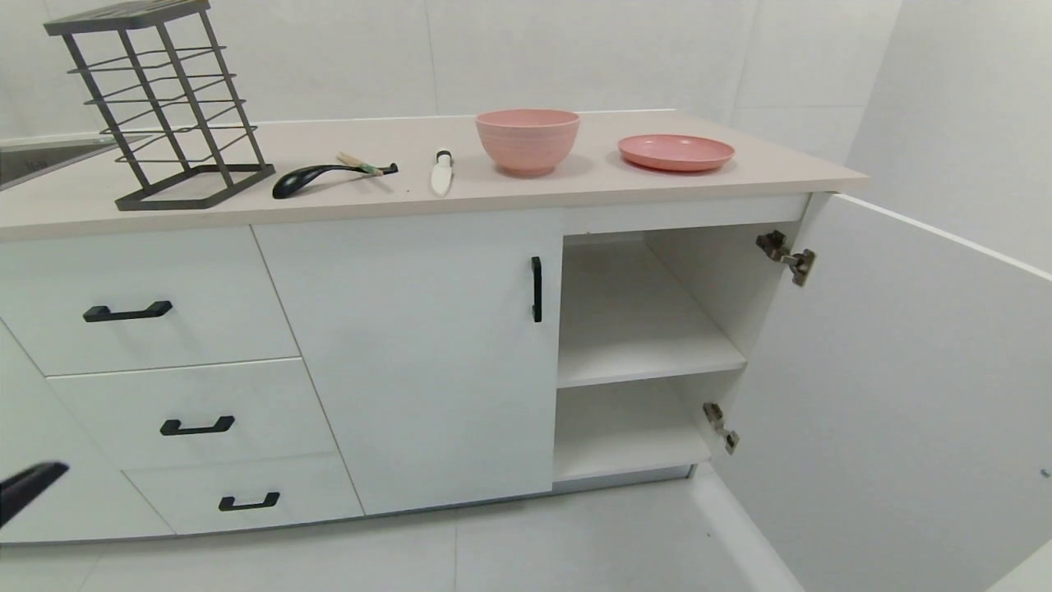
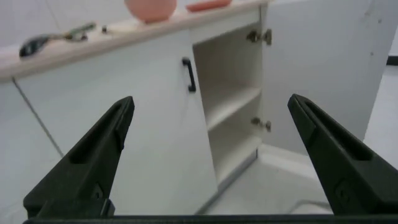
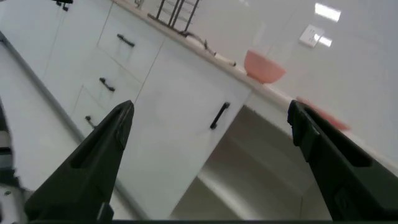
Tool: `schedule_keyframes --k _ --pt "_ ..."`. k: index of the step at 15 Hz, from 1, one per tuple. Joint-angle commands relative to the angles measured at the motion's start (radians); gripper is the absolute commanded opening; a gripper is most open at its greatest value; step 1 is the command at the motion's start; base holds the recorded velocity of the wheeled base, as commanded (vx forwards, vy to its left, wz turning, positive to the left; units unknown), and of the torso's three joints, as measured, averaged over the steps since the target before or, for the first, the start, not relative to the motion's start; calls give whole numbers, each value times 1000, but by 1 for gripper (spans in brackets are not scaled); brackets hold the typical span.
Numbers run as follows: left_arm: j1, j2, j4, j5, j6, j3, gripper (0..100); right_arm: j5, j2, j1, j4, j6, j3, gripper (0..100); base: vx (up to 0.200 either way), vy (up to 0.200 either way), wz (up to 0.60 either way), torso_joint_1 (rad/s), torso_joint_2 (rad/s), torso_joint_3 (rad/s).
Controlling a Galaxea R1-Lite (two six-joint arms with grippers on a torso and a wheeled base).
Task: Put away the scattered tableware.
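On the beige countertop [image 1: 740, 177] lie a pink bowl [image 1: 528, 140], a flat pink plate [image 1: 675, 152], a black spoon [image 1: 308, 177], wooden chopsticks [image 1: 359, 161] and a small white knife [image 1: 442, 171]. My left gripper [image 2: 211, 101] is open and holds nothing, low in front of the cabinet and far from the tableware. The bowl [image 2: 150, 7] and plate [image 2: 208, 5] sit high above it. My right gripper [image 3: 211, 107] is open too and holds nothing, with the bowl [image 3: 265, 66] well beyond it.
A black wire rack [image 1: 168, 103] stands at the counter's left end beside a sink [image 1: 41, 156]. The right cabinet door [image 1: 896, 395] is swung wide open, showing two bare shelves [image 1: 641, 345]. The middle door [image 1: 427, 353] and three drawers [image 1: 148, 312] are closed.
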Motion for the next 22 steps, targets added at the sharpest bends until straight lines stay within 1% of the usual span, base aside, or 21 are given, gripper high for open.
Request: schedule_keyframes --k 1,2,3,4,5,6,7,8,9,10,11,12,13,14,15,18,20,22 --pt "82 -357 398 47 51 4 100 -18 -221 6 184 -20 4 100 0 0 0 0 0 0" --pt "82 -357 434 123 55 9 100 -74 -221 6 230 -8 4 100 0 0 0 0 0 0" --pt "82 -357 493 200 66 9 100 -179 -221 6 306 -3 4 100 0 0 0 0 0 0" --pt "82 -357 552 251 69 9 100 -274 -221 6 372 -8 4 100 0 0 0 0 0 0" --pt "88 -357 641 357 41 9 100 -423 -221 6 461 -8 4 100 0 0 0 0 0 0" --pt "111 -369 646 430 1 9 100 -525 -221 6 538 -6 4 100 0 0 0 0 0 0" --pt "131 -386 646 436 -8 9 100 -573 -221 6 590 -3 4 100 0 0 0 0 0 0" --pt "153 -438 649 442 -25 9 100 -604 -221 6 604 0 2 100 0 0 0 0 0 0" --pt "156 -449 648 439 -43 9 100 -636 -221 6 601 3 2 100 0 0 0 0 0 0" --pt "156 -449 648 433 -46 9 100 -673 -221 6 599 10 2 100 0 0 0 0 0 0" --pt "156 -449 648 423 -41 9 100 -774 -219 6 606 79 2 100 0 0 0 0 0 0" --pt "156 -449 648 421 -41 9 100 -855 -219 6 648 142 2 100 0 0 0 0 0 0" --pt "156 -449 649 435 -40 9 100 -892 -219 6 659 173 1 100 0 0 0 0 0 0" --pt "157 -449 649 456 -46 9 100 -895 -219 6 656 173 1 100 0 0 0 0 0 0" --pt "156 -449 649 465 -48 9 100 -895 -219 6 656 172 1 100 0 0 0 0 0 0" --pt "156 -449 651 465 -48 9 100 -869 -219 6 656 179 1 100 0 0 0 0 0 0" --pt "156 -449 651 464 -45 9 100 -869 -219 6 656 179 1 100 0 0 0 0 0 0" --pt "156 -449 651 470 -49 9 100 -869 -219 6 656 179 1 100 0 0 0 0 0 0"
